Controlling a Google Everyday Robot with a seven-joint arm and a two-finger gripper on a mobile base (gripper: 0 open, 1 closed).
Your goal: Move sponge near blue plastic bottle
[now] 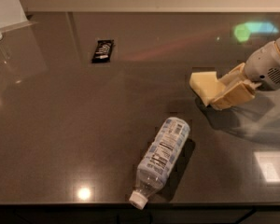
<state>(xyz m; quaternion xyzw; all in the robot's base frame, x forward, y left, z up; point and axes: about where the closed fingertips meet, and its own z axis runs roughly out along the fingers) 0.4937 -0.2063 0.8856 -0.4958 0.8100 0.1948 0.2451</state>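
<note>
Our arm reaches in from the right edge and slants down to the left, its end effector clamped on the one pale yellow sponge, held just above the desk. Across that dark, glossy desk, below a pale wall, we count from left to right one black wrapped bar far back, one blue plastic bottle lying on its side near the front edge, cap toward us, and the sponge well apart up-right.
</note>
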